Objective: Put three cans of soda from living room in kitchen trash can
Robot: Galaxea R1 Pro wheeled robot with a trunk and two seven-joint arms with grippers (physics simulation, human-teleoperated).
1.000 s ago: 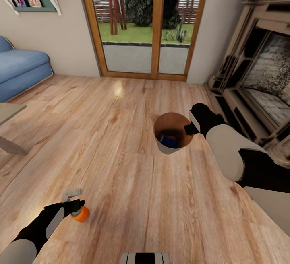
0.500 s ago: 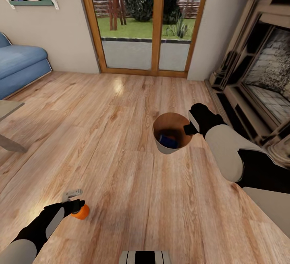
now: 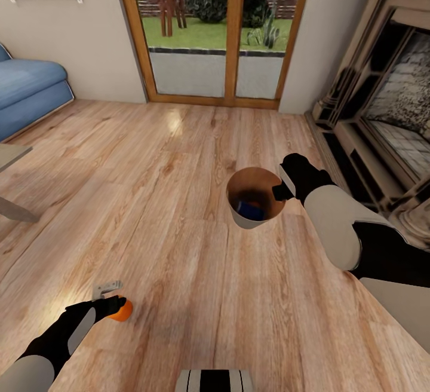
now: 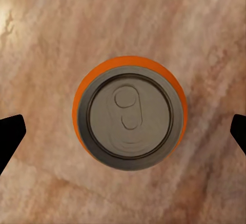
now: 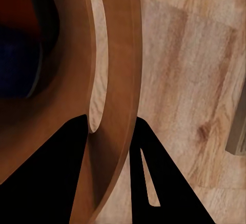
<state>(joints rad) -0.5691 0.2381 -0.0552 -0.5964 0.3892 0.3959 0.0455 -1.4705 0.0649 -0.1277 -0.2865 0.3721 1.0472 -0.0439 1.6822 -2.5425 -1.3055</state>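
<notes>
Hovering our left gripper [image 4: 123, 126] wide open straight above the upright orange soda can [image 4: 130, 112], we should descend centred so both fingers straddle it evenly before squeezing. Our right gripper [image 5: 110, 147] pinches the trash can [image 3: 255, 196] rim; a blue can [image 3: 249, 210] lies inside, so we carry it level.

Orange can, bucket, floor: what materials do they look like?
Orange can: looks like painted metal, with a bare grey top and pull tab. Bucket: matte grey outside, coppery-brown inside; plastic or metal, unclear. Floor: glossy wood planks with visible grain.
</notes>
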